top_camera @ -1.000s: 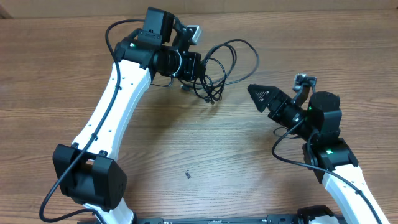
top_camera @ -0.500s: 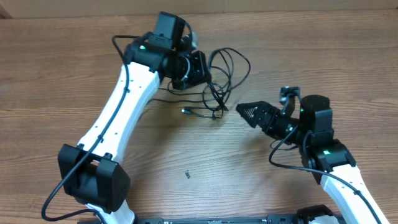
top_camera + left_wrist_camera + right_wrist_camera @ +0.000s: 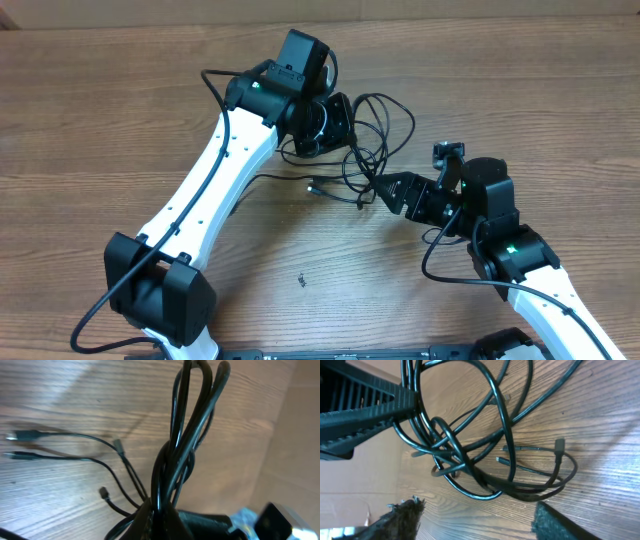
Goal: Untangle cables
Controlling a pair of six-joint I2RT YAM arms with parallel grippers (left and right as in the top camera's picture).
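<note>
So the left fingers (image 3: 341, 124) are clamped shut on the cables (image 3: 172, 460), pinching a bunch of black strands together. In the left wrist view the bundle runs straight up out of the grip, with a twist partway along it. From overhead, the tangle sits toward the far middle of the table (image 3: 120, 100), just right of the left arm's wrist. A couple of wide loops fan out to the right and toward the back. A few thin strands trail out toward the near side, and their small plug ends (image 3: 314, 184) lie on the wood; they look blurry in the wrist shot. The right fingers (image 3: 386, 190) are spread apart and not gripping anything. They point at the near-right edge of the knot and are just beside it. In the right wrist view, the looped mess sits between and just beyond the two padded tips, with several loops crossing over each other. I can't tell if either tip is actually touching a strand.
</note>
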